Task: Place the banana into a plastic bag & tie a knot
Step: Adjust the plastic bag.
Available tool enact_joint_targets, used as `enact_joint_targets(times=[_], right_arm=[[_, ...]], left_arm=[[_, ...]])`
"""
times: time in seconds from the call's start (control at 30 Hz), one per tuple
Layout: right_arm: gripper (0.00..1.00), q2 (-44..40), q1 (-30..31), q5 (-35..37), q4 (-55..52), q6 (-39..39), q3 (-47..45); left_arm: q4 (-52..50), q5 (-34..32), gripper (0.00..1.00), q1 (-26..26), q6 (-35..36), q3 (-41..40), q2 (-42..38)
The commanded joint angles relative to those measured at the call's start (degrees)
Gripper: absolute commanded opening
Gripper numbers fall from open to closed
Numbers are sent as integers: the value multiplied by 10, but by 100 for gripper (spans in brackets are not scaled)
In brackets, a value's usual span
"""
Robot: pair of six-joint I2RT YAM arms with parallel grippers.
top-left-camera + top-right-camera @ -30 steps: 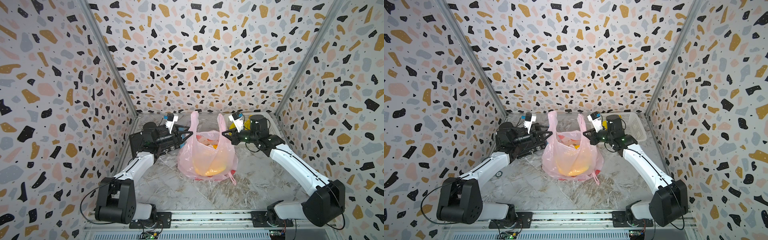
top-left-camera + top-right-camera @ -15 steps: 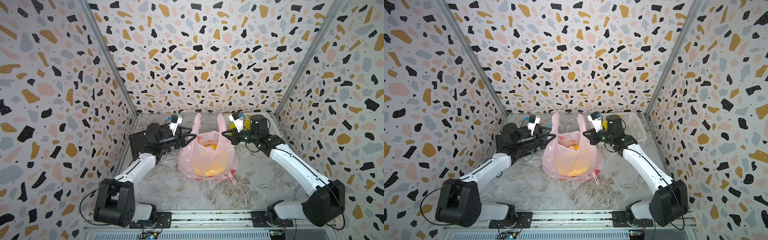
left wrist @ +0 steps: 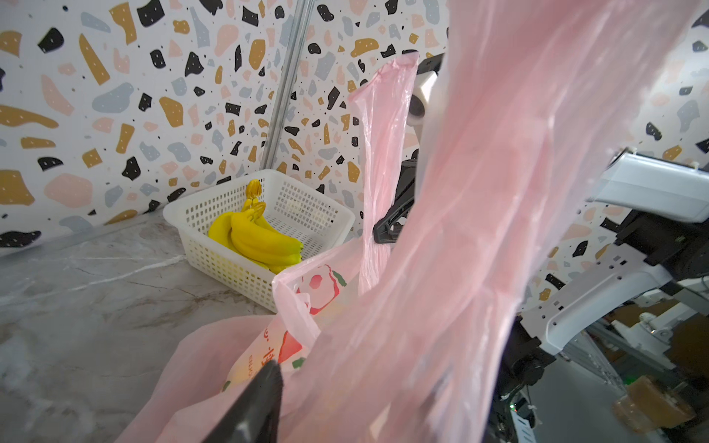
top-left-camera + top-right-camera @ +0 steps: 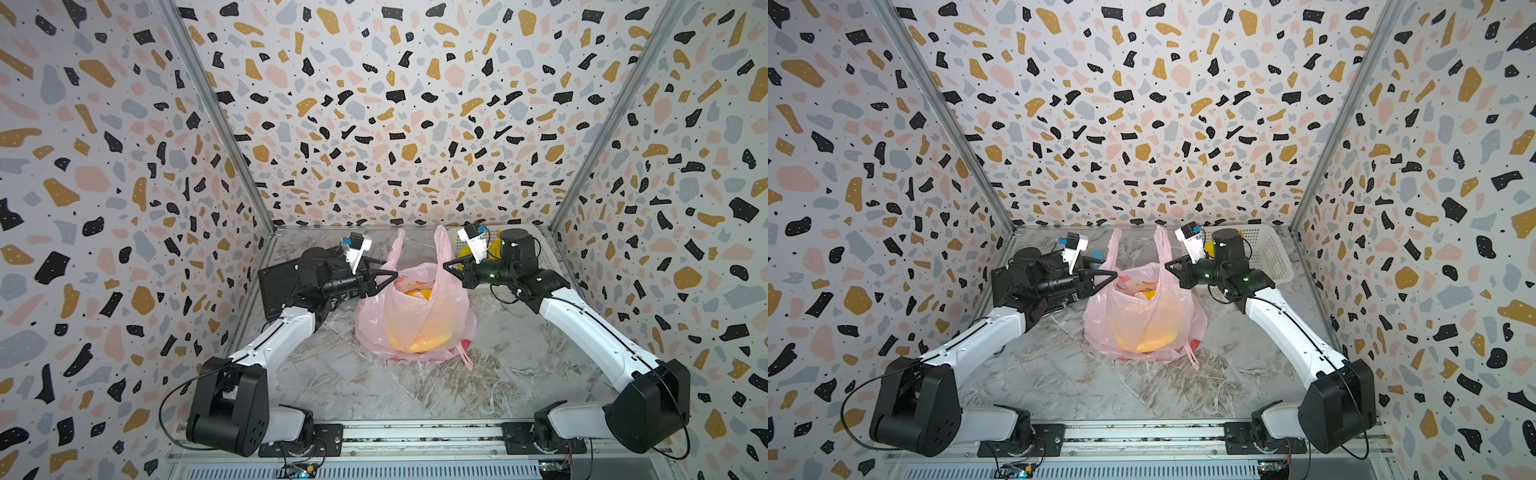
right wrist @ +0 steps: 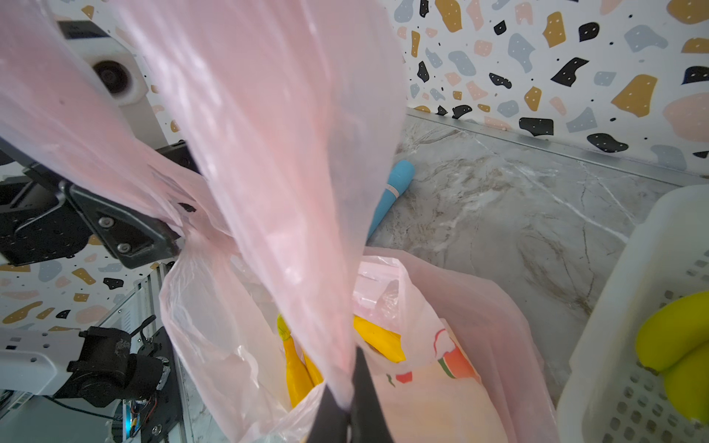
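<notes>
1. The banana (image 4: 419,340) lay at the bottom of the plastic bag (image 4: 415,307). It showed yellow through the pink film in both top views. The right wrist view also showed it through the bag's mouth.

2. The bag stood upright on the table (image 4: 374,399). Its mouth was open. Its two handles rose side by side and were not yet tied.

3. The right handle (image 4: 441,249) rose from the bag on the right arm's side. The right hand (image 4: 446,266) was clenched on this handle near its base. In the right wrist view its fingers (image 5: 364,399) met on the gathered film, and the handle ran up from them, its top end free.

4. The left handle (image 4: 397,249) rose from the bag on the left arm's side. The left hand (image 4: 390,270) was level with the bag's mouth, at the base of this handle. In the left wrist view the film ran between its fingers (image 3: 257,402), which stood apart. It could not be told whether they pressed the film.

5. A white basket (image 4: 1271,253) stood behind the bag on the right arm's side, against the back wall. It held a bunch of bananas (image 3: 261,237).

6. A blue cylinder (image 5: 393,184) lay on the table behind the bag, on the left arm's side.

7. Both arms reached in toward the bag from opposite sides.
</notes>
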Motion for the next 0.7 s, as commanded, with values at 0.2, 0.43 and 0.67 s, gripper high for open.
enact_joint_targets(times=[0.2,0.43,0.67], right_arm=[[0,-22,-1,23,-7,-6,18],[0,-27,3,87,-82,-100,106],[0,-4,7,103,-139,-220,203]], left_arm=[[-199,-157,0,-38,53,56,-67],[-436,-342,0,-93,49,172,-95],[-528,-380,0,-102,78,272,-62]])
